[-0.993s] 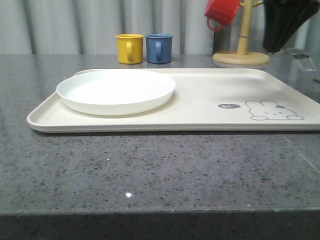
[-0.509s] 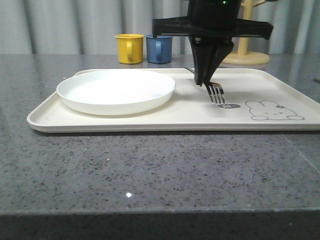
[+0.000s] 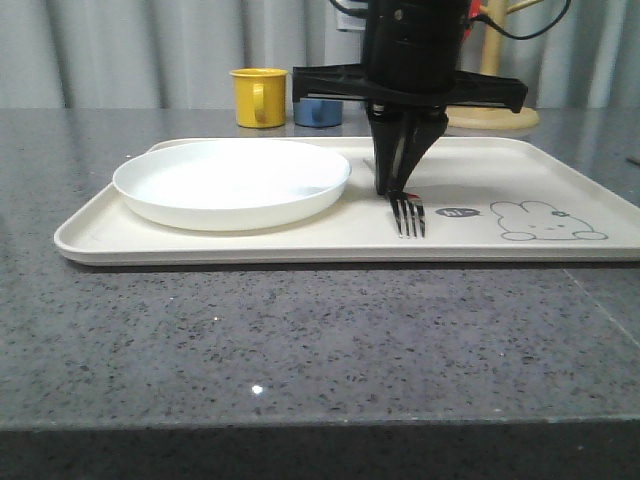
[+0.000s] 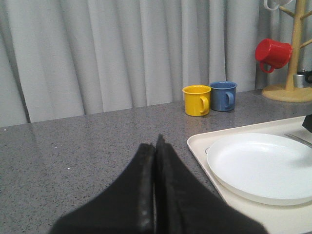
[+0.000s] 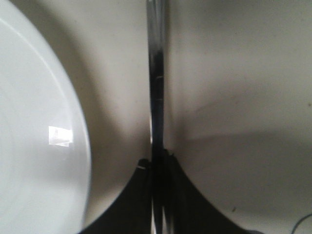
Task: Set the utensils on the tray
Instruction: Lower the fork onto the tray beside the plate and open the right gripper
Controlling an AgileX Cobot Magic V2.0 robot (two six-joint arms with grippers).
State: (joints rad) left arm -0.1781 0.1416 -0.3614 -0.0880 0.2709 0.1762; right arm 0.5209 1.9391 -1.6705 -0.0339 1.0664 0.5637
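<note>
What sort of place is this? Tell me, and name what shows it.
Probably a staged kitchen-style test bench, not a lived-in kitchen: a speckled grey stone countertop, a plain grey curtain as backdrop, and a wooden mug tree with a red mug beside the tray.

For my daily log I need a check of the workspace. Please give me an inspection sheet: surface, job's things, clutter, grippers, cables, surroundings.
Surface: grey speckled counter, dry.
Job's things: white plate on the tray's left part; fork beside it, tines toward the camera, low over or on the tray.
Clutter: yellow mug, blue mug, red mug on a wooden stand.
Grippers: right gripper shut on fork; left gripper shut, empty.
Cables: black cable by the right arm.
Surroundings: grey curtain.
</note>
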